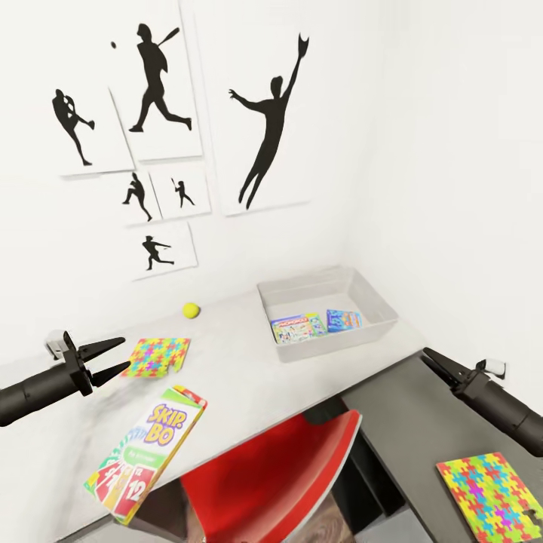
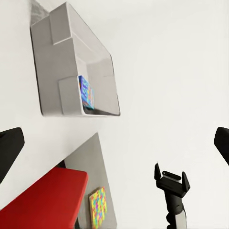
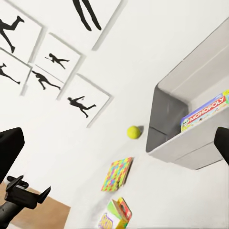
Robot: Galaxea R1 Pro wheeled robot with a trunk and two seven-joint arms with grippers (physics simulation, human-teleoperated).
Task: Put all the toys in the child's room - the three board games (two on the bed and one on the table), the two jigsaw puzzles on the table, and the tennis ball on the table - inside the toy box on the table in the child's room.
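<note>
While both arms hover empty, left gripper (image 1: 119, 357) is spread above the table (image 1: 249, 377), just beside 1 jigsaw puzzle (image 1: 157, 356); right gripper (image 1: 430, 357) is spread open too. Skip-Bo game (image 1: 147, 460) overhangs the table edge. Tennis ball (image 1: 191, 309) sits near the toy box (image 1: 377, 302), which holds 2 board games (image 1: 298, 328). A 2nd puzzle (image 1: 498, 494) lies on the dark cabinet (image 1: 407, 430).

Head view: from above the table (image 1: 249, 354), facing down toward its far wall edge. Left wrist view: from near the table's left end, looking across to the toy box (image 2: 71, 67) and right gripper (image 2: 171, 180). Right wrist view: opposite, near, sharing that toy box (image 3: 191, 129) and catching the left gripper (image 3: 24, 193).
</note>
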